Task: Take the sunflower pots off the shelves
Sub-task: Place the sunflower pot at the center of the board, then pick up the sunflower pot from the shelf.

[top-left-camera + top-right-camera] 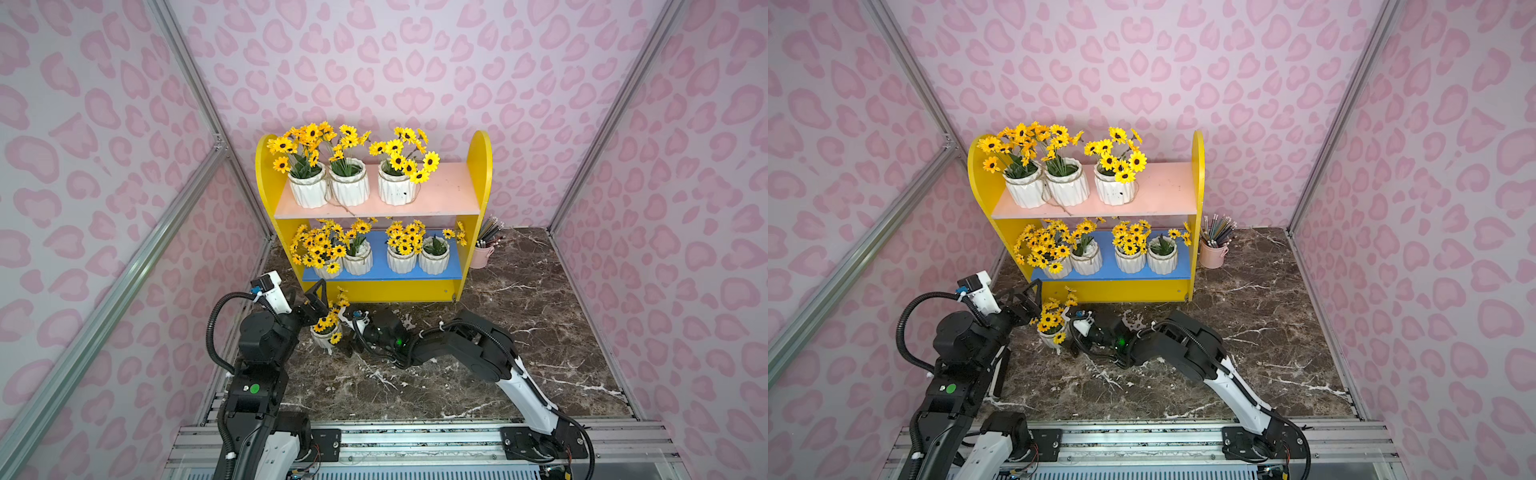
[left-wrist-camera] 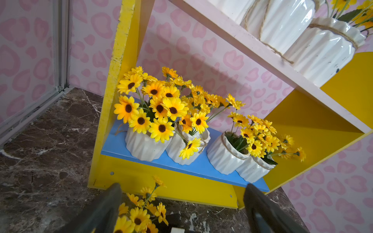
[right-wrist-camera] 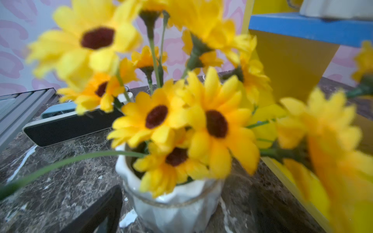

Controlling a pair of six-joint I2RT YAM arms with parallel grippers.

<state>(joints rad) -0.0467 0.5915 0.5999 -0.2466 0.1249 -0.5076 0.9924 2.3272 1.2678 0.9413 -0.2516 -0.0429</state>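
I find one sunflower pot (image 1: 325, 338) upright on the tabletop (image 1: 540, 316), just in front of the shelves (image 1: 478, 166). Seven more pots (image 1: 349, 187) stand on the boards, three above and four below. Left hand (image 2: 182, 185): spread wide, empty. Right hand (image 3: 184, 187): flanks the tabletop pot, and its one visible finger (image 3: 109, 203) seems clear of it, so probably wide.

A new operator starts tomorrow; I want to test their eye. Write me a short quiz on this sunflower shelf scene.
1. How many sunflower pots stand on the pink upper board?
2. True or false: every sunflower pot is on the shelves.
3. The pink cup of pencils stands: A on the pink upper board; B on the marble floor beside the shelves; C among the pots.
Key: 1 three; 2 false, one pot stands on the floor; 3 B.
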